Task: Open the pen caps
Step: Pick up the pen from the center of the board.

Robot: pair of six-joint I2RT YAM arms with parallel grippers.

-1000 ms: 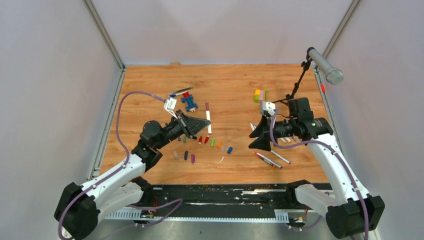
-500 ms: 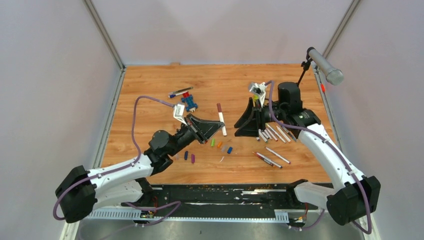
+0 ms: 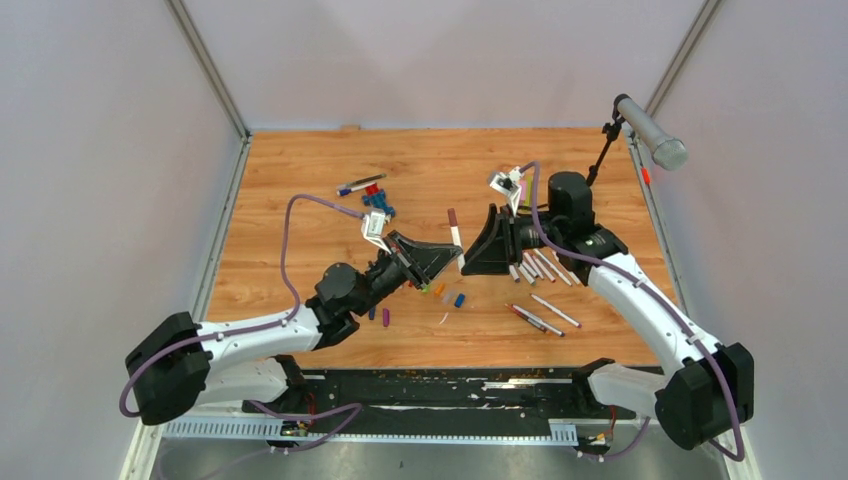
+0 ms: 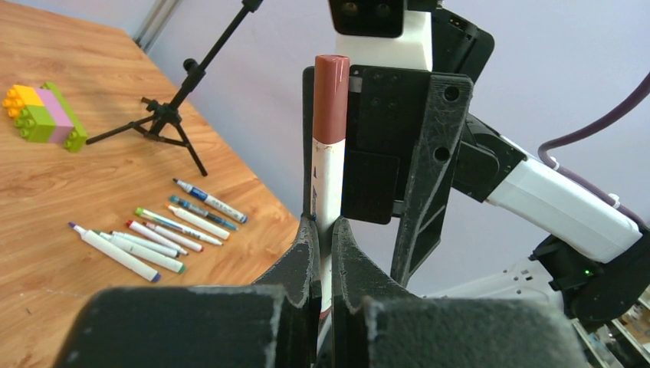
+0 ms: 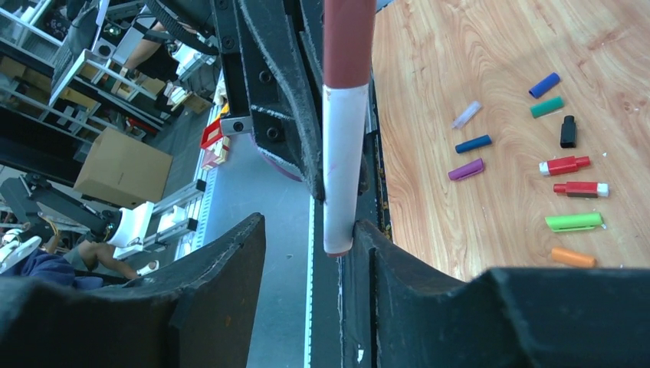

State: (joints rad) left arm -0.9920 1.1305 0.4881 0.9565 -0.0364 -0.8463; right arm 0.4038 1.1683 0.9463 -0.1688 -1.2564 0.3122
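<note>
My left gripper [image 4: 323,230] is shut on the white barrel of a pen [image 4: 328,184], lifted off the table with its brown cap [image 4: 331,100] on the far end. Seen from above, the pen [image 3: 457,243] stands between both grippers mid-table. My right gripper [image 5: 306,226] faces it with jaws apart. The pen's lower white end [image 5: 341,192] rests against the inner face of one finger [image 5: 368,253], and the brown cap [image 5: 349,38] lies beyond the fingertips. Several loose pen caps [image 5: 563,165] lie on the wood. A row of uncapped pens [image 4: 153,238] lies to the right.
A yellow-green-pink block stack [image 4: 42,115] and a black microphone stand [image 4: 169,115] sit at the back right. A blue-and-red toy figure [image 3: 378,203] and one capped pen [image 3: 360,185] lie at the back left. Three more pens [image 3: 540,318] lie near the front right.
My left gripper has carried the brown-capped pen right toward the table's middle. My right gripper has swung left and up from the pen row to meet it.
</note>
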